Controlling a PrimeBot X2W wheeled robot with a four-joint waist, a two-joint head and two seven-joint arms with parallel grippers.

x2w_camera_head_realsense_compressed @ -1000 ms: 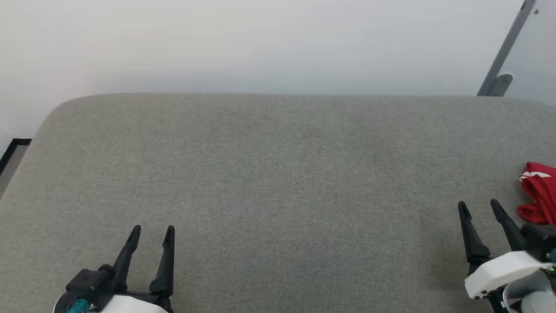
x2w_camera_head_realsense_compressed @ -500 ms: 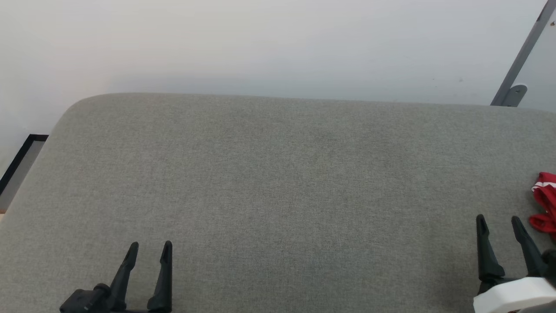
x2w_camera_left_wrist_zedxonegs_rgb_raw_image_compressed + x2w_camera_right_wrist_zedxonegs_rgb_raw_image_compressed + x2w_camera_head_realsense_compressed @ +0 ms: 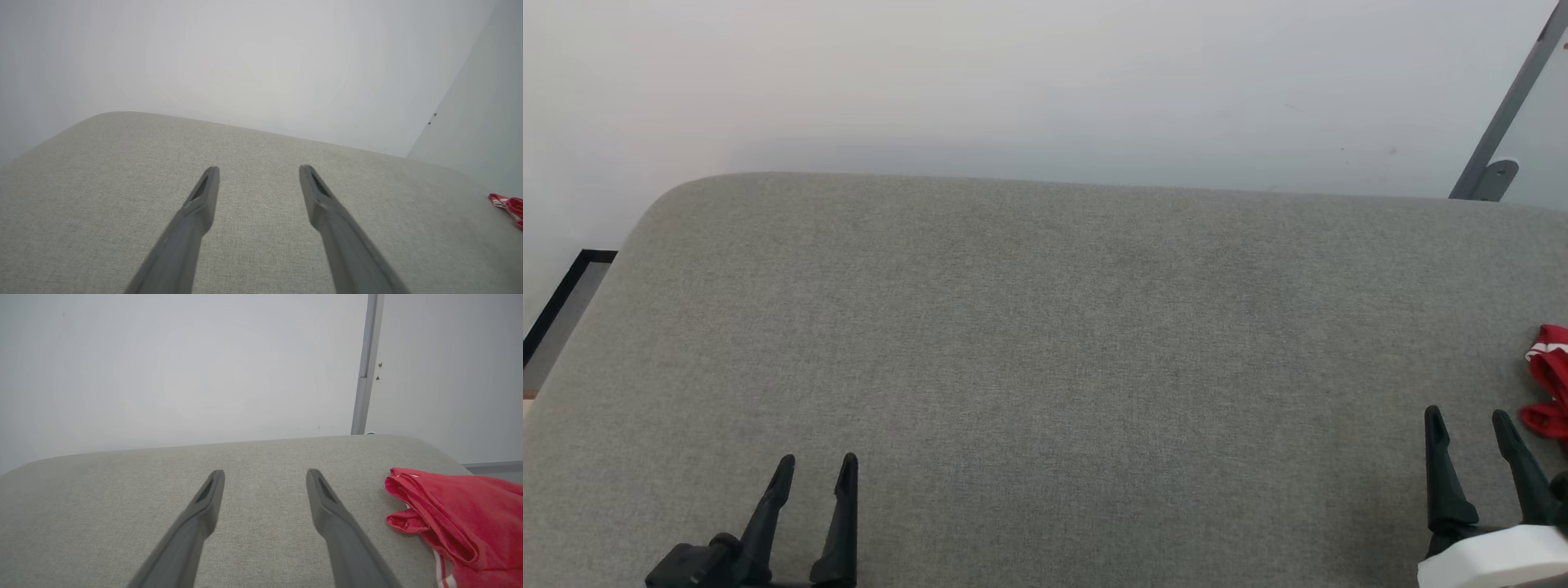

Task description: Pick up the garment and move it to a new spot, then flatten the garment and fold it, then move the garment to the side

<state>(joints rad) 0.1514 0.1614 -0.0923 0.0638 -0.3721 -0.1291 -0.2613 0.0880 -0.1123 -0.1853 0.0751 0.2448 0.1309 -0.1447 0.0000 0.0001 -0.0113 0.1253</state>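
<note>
between the earlier head-view frames and this one the whole picture has slid. the rear left corner of the worktop [image 3: 1045, 327] sits further right and both grippers sit lower. that is a turn of the camera, not a shift of the things on the worktop.

left to right:

(a) left gripper [image 3: 818, 460], over the front edge toward the left corner. its two dark fingers are spread wide with nothing between them, and the left wrist view shows only bare grey fabric under them.

(b) the broad middle of the fabric-covered worktop, with a pale wall [image 3: 1013, 82] behind its rear edge.

(c) right gripper [image 3: 1467, 413], over the front edge near the right corner. its jaws are likewise wide apart and hold nothing.

(d) garment [image 3: 1555, 376], red with a white stripe, lying at the right edge just beside the right gripper and clear of its fingers. in the right wrist view it shows as a soft pile of red layers, and the picture's edge cuts off much of it.

progress: the garment lies at the side, gathered rather than spread flat. this fits a bundle waiting to be carried to the middle, and it equally fits a folded shirt already set aside. how neat the folds are cannot be judged from the part in view.
</note>
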